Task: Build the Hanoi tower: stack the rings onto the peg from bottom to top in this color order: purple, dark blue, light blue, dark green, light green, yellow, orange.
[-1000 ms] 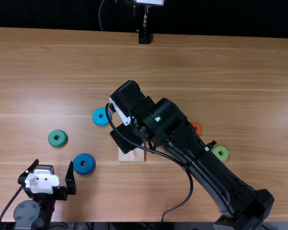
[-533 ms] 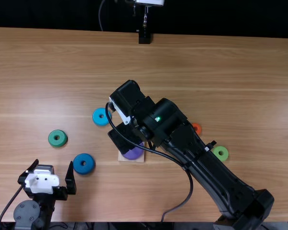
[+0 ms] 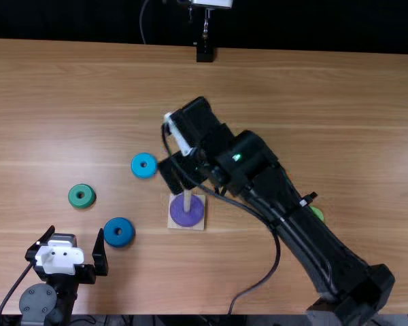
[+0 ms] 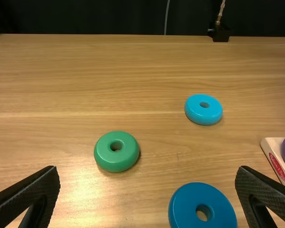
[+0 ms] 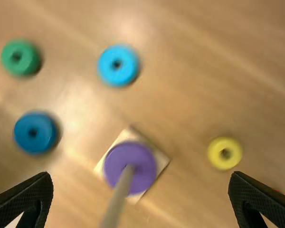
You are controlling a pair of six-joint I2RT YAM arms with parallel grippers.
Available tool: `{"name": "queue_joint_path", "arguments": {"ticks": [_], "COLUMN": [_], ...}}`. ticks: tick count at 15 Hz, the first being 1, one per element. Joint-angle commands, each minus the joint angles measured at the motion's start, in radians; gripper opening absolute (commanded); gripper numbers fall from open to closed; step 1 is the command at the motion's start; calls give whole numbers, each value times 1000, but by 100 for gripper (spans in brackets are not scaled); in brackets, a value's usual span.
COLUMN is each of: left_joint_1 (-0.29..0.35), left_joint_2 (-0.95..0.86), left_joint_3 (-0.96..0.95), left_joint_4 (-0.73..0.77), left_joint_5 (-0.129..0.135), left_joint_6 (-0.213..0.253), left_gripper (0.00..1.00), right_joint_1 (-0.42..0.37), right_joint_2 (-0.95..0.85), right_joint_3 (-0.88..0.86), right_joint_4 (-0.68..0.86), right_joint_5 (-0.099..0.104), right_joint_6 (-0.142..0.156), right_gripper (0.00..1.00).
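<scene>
Top view, peg [image 3: 187, 200] upright, purple ring [image 3: 184, 218] flat

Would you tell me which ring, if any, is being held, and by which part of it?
Nothing is held: the left gripper and right gripper are both open, and the purple ring sits around the peg.

Just beyond the peg [image 3: 187, 200], the way is blocked by the right pincer [image 3: 177, 173]; to the peg's right, by the arm [image 3: 258, 170] and its looping cable [image 3: 278, 252]. Left of the peg, a gap is framed by the light blue ring [image 3: 144, 175] and dark blue ring [image 3: 119, 242]. On the peg's near side, wide passage is offered over the tabletop [image 3: 197, 272].
</scene>
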Motion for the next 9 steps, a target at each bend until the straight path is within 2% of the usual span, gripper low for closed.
{"name": "queue_joint_path", "arguments": {"ticks": [1,5,9], "left_joint_1": [4,4,4], "left_joint_2": [-12,-12,-12], "left_joint_3": [-105,-105,-105], "left_joint_4": [-79,-79,-79], "left_joint_5": [12,12,12], "left_joint_6": [14,14,14], "left_gripper": [100,100,100], "right_joint_1": [-79,-248,-418], "right_joint_2": [-76,-325,-621], "right_joint_3": [-63,-335,-715], "right_joint_4": [54,383,703], "right_joint_5": [24,24,22], "right_joint_6": [-2,-3,-5], "right_gripper": [100,100,100]}}
